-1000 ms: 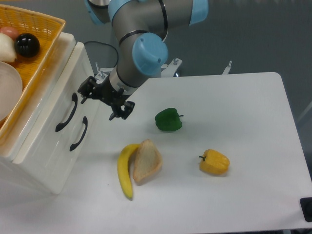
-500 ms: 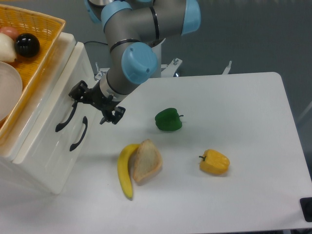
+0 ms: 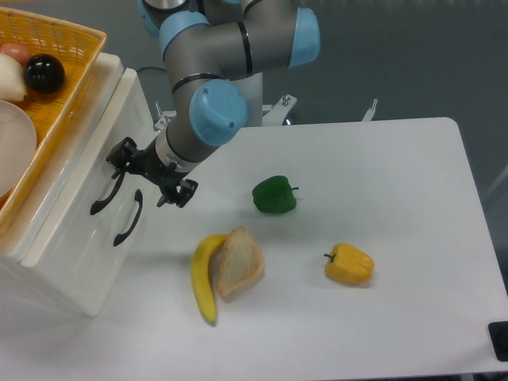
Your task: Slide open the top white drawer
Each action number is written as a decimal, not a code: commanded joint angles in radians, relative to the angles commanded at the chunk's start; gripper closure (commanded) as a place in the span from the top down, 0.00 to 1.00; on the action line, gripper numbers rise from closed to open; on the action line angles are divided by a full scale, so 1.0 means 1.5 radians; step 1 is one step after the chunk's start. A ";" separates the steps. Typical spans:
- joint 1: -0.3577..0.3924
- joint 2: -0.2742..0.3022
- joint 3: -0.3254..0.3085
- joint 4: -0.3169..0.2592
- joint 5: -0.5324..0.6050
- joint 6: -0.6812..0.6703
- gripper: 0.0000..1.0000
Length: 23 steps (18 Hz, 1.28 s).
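Observation:
The small white cabinet stands at the left with its front facing right. The top white drawer (image 3: 94,155) is shut flush, and its curved black handle (image 3: 103,197) runs down its face. The lower drawer (image 3: 99,246) beside it carries its own black handle (image 3: 128,218). My gripper (image 3: 143,178) is open and hangs just in front of the drawer fronts. One finger (image 3: 119,155) is right at the upper end of the top drawer's handle; the other finger (image 3: 176,194) sits out over the table. Nothing is held.
An orange basket (image 3: 83,59) with a black ball (image 3: 44,73) and a white bowl (image 3: 16,143) rests on the cabinet. On the table lie a green pepper (image 3: 275,195), a banana (image 3: 202,278) against a piece of bread (image 3: 238,262), and a yellow pepper (image 3: 349,264).
The arm has swung left, carrying the open gripper from over the table to the front of the cabinet, up against the top drawer's handle. The drawers have not moved.

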 joint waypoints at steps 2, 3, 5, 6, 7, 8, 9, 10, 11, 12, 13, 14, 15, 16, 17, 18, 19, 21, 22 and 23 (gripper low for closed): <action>-0.003 -0.002 0.000 0.010 0.000 -0.001 1.00; -0.006 -0.006 0.000 0.016 0.000 -0.002 1.00; -0.007 -0.009 -0.001 0.027 0.001 -0.010 1.00; -0.007 -0.009 0.000 0.027 0.001 -0.010 1.00; -0.008 -0.010 -0.001 0.028 0.001 -0.010 1.00; -0.008 -0.011 -0.001 0.028 0.001 -0.010 1.00; -0.009 -0.014 -0.001 0.028 0.001 -0.010 1.00; -0.009 -0.015 -0.001 0.028 0.001 -0.010 1.00; -0.012 -0.015 -0.001 0.028 0.001 -0.010 1.00; -0.013 -0.015 -0.001 0.028 0.001 -0.010 1.00; -0.013 -0.015 -0.001 0.028 0.001 -0.010 1.00; -0.013 -0.016 -0.001 0.028 0.002 -0.010 1.00; -0.014 -0.018 -0.001 0.028 0.003 -0.010 1.00; -0.014 -0.018 -0.001 0.028 0.004 -0.011 1.00; -0.014 -0.018 -0.001 0.028 0.004 -0.011 1.00; -0.014 -0.018 -0.001 0.029 0.004 -0.011 1.00; -0.014 -0.018 -0.001 0.029 0.005 -0.010 1.00; -0.014 -0.019 -0.001 0.033 0.007 -0.008 1.00; -0.014 -0.019 0.000 0.034 0.008 -0.008 1.00; -0.014 -0.019 0.000 0.035 0.008 -0.007 1.00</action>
